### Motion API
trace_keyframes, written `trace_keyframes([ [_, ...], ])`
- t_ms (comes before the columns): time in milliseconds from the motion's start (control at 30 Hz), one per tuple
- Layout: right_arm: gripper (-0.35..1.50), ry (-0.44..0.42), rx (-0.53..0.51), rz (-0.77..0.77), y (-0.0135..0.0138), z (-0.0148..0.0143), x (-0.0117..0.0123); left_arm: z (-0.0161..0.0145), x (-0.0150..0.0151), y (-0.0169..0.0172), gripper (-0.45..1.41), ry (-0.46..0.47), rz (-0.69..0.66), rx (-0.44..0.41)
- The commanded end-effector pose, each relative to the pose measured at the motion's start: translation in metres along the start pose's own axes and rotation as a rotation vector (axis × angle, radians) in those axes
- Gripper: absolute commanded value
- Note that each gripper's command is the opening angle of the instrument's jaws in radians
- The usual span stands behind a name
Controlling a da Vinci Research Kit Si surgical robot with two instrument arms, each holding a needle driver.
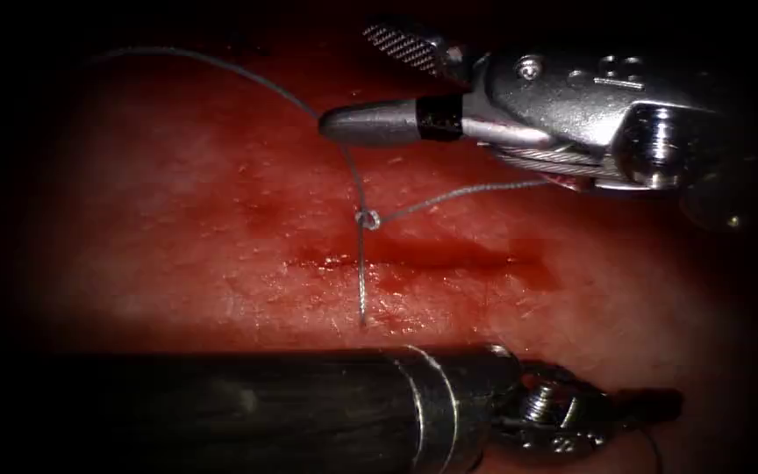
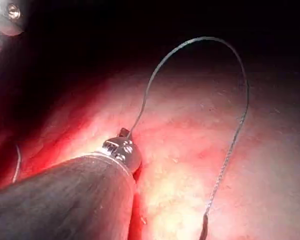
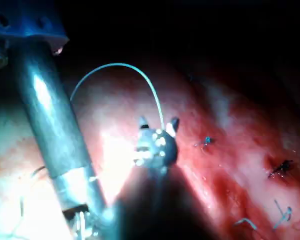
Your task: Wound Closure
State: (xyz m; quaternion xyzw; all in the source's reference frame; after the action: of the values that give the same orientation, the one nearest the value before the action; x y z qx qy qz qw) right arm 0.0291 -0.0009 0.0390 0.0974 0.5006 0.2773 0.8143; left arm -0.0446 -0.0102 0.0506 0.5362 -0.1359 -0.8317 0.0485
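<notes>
The tissue (image 1: 177, 219) bears a cut (image 1: 432, 254) that runs across the endoscope view. A small knot (image 1: 367, 219) in the thread (image 1: 221, 66) sits just above the cut's left end. The stitch's thread runs from the knot across the cut into the tissue. My right tool (image 1: 344, 77) (image 3: 159, 123) hovers above the knot, open and holding nothing, with the thread running between its jaws. A second strand (image 1: 484, 188) leads right under its wrist. My left tool (image 1: 673, 404) lies below the cut, pointing right, shut on the thread (image 2: 190, 45), which arcs up from its tip (image 2: 124, 132).
Red fluid (image 1: 537, 268) pools along the cut's right part. In the right wrist view, the left arm's shaft (image 3: 50, 125) stands close by, and tied stitches with cut thread ends (image 3: 206, 141) (image 3: 282, 167) (image 3: 285, 215) lie on the tissue.
</notes>
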Motion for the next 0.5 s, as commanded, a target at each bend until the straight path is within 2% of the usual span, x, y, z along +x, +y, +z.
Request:
trace_keyframes([
  [33,0.57,-0.017,0.007,-0.014,0.0000,0.0014,-0.0001,0.0009,-0.0001,0.0000,-0.45,0.002,0.008,0.000],
  [133,0.57,-0.040,0.013,-0.060,-0.0001,0.0023,0.0001,0.0013,-0.0003,-0.0002,-0.45,0.004,0.015,0.000],
  [200,0.71,-0.043,0.010,-0.088,-0.0002,0.0030,0.0003,0.0013,-0.0004,-0.0003,-0.45,0.006,0.016,-0.001],
  [433,0.78,-0.073,-0.001,-0.154,-0.0009,0.0061,0.0008,0.0012,-0.0002,-0.0003,-0.45,0.009,0.016,-0.003],
  [500,0.88,-0.072,-0.009,-0.182,-0.0012,0.0075,0.0010,0.0013,-0.0001,-0.0003,-0.45,0.010,0.016,-0.003],
])
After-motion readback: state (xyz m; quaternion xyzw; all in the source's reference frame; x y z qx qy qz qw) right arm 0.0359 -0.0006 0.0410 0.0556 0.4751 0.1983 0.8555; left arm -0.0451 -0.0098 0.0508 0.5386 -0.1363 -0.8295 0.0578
